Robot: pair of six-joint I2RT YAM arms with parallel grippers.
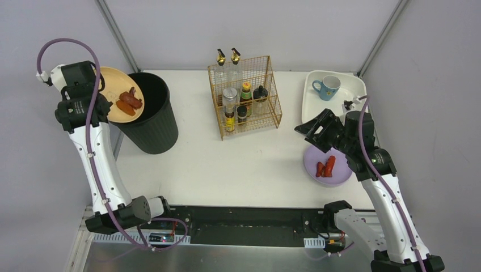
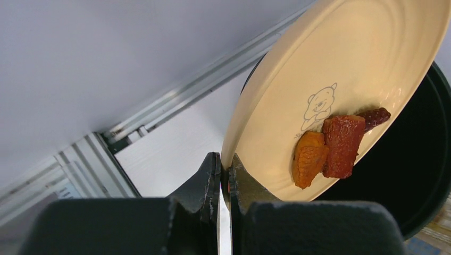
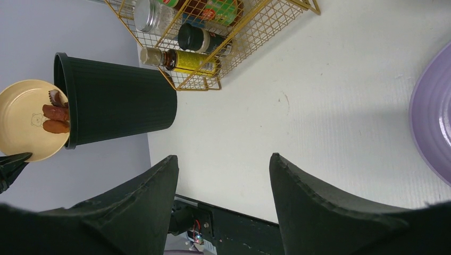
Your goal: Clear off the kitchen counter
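Now: left gripper (image 2: 223, 161) clenched on the rim of a yellow plate (image 2: 340, 58), which is tilted over the mouth of the black bin (image 1: 148, 122). Three food pieces (image 2: 340, 146) sit at the plate's low edge. Right gripper (image 3: 223, 157) has its jaws apart, grasping nothing, and hangs over the kitchen counter (image 1: 227, 164) at 11 o'clock of a purple plate (image 1: 337, 178). On the white counter: bin at 10 o'clock, gold wire rack (image 1: 245, 96) at 12, cream tub (image 1: 311, 103) with a blue mug (image 1: 328, 86) at 2, purple plate at 4.

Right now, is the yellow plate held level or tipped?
Tipped: the left gripper holds the yellow plate slanting over the black bin, food gathered at its lower edge.
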